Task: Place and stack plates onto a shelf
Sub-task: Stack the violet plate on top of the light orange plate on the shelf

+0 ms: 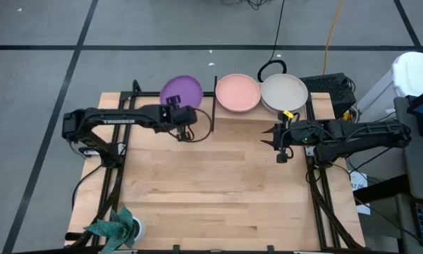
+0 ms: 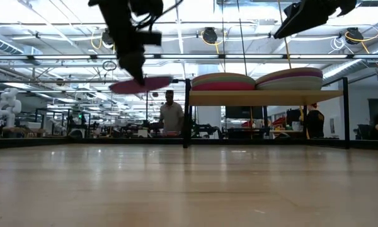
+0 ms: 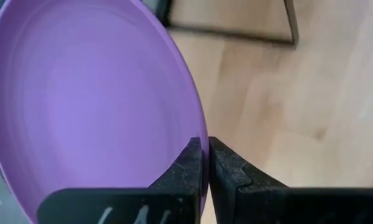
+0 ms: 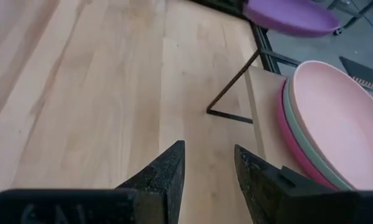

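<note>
- Fingers (image 3: pixel 193 171) of the left gripper (image 3: pixel 204 168) are pinching the purple plate (image 3: pixel 93 99) by its rim, cropping its far side.
- Right gripper (image 4: pixel 208 165) is hanging open and empty beside the shelf (image 4: pixel 261 106).
- Overhead, the plate is hovering past the table (image 1: pixel 218 183) edge, beside the shelf's two stacks.

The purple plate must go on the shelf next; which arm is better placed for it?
The left. Its gripper is shut on the purple plate, beside the shelf. The right gripper is open and empty.
</note>
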You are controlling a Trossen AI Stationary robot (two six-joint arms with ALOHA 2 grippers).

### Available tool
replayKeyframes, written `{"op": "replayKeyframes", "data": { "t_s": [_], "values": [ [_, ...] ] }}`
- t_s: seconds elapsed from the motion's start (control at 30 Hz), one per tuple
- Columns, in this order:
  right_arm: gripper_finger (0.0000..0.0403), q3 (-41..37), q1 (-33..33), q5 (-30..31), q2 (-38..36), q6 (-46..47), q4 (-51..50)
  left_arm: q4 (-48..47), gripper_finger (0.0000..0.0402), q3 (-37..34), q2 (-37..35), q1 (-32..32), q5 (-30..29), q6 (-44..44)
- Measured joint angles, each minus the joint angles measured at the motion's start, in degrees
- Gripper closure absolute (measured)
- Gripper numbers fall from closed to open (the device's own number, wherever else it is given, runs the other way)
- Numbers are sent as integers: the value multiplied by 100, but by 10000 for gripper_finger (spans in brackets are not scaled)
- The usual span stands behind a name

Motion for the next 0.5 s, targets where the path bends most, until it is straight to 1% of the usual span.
{"op": "replayKeyframes", "data": {
  "t_s": [0.23, 0.43, 0.5],
  "values": [
    [282, 0, 12, -5, -306, 374, -527, -307, 390, 1120, -28, -73, 33, 472],
    [282, 0, 110, -5, -473, 625, -829, -159, 391, 1833, -26, -117, 54, 1090],
    [282, 0, 131, -7, -503, 705, -865, 65, 391, 1992, 59, -123, 110, 1234]
  ]
}}
